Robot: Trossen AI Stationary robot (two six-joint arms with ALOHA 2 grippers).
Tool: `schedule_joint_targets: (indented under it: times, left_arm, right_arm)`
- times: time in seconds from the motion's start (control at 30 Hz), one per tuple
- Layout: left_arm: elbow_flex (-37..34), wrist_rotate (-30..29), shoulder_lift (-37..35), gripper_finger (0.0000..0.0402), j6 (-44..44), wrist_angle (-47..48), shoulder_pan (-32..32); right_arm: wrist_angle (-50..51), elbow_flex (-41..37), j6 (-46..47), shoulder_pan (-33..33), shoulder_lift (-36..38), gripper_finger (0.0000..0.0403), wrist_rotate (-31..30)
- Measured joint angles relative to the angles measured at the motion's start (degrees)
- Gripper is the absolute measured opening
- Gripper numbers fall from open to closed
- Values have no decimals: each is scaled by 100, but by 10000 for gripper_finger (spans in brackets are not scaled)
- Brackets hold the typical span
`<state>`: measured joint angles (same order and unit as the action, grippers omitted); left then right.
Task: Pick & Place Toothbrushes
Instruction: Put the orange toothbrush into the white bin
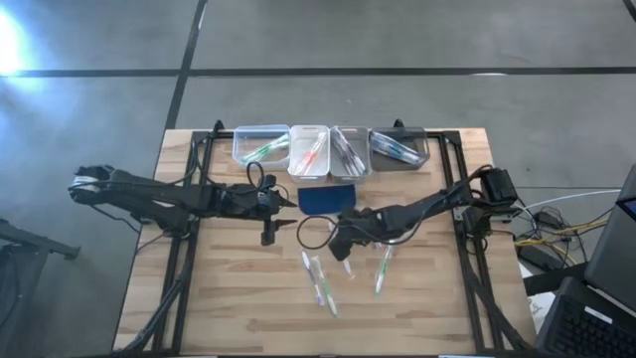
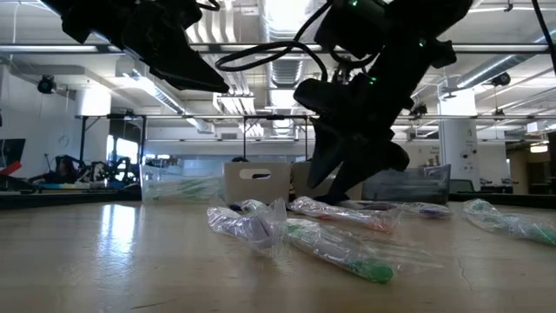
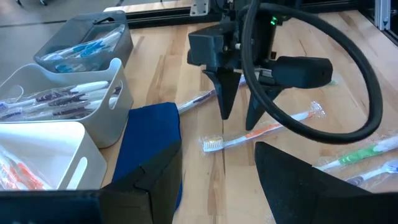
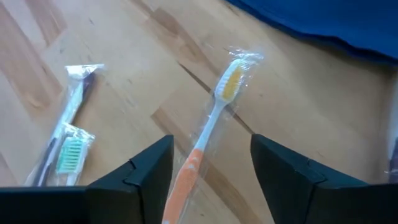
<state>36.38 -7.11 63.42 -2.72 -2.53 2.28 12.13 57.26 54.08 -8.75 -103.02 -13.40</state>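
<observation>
Several wrapped toothbrushes lie flat on the wooden table. An orange-handled one (image 4: 208, 127) lies between the fingers of my right gripper (image 4: 211, 180), which is open and points steeply down at it. In the left wrist view the right gripper (image 3: 239, 118) stands over that toothbrush (image 3: 273, 129), one fingertip on each side; I cannot tell whether they touch it. Green and purple ones (image 4: 65, 146) lie beside it. More toothbrushes (image 1: 318, 280) lie nearer the table's front. My left gripper (image 3: 217, 186) hangs open above the table by the blue pad (image 1: 326, 197).
Four small bins stand in a row at the far edge: a clear one (image 1: 260, 146), a white one (image 1: 309, 151), a pale grey one (image 1: 350, 149) and a dark grey one (image 1: 399, 147), each holding toothbrushes. A black cable loop (image 3: 311, 81) hangs from the right arm.
</observation>
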Motion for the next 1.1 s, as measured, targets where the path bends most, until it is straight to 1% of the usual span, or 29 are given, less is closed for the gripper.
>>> schedule_joint_targets:
  times: [0.27, 0.43, 0.63, 0.73, 0.83, 1.1]
  left_arm:
    - [0, 0, 0, 207, 2, -1, 0]
    - [0, 0, 0, 207, 25, -2, 0]
    - [-9, 0, 0, 207, 26, 1, 4]
    - [-9, 0, 0, 207, 26, 3, 4]
    - [-9, 0, 0, 207, 26, 1, 4]
    - [-9, 0, 0, 207, 39, 1, 4]
  right_arm:
    - [-178, -87, -3, 2, -111, 228, -9]
    - [-228, 122, -26, 0, -554, 235, -42]
    - [-174, 388, -50, 0, -817, 238, -85]
    - [-89, 449, -63, 0, -835, 224, -84]
    - [-18, 454, -59, 1, -837, 201, -79]
    - [107, 394, -48, 3, -870, 112, -201]
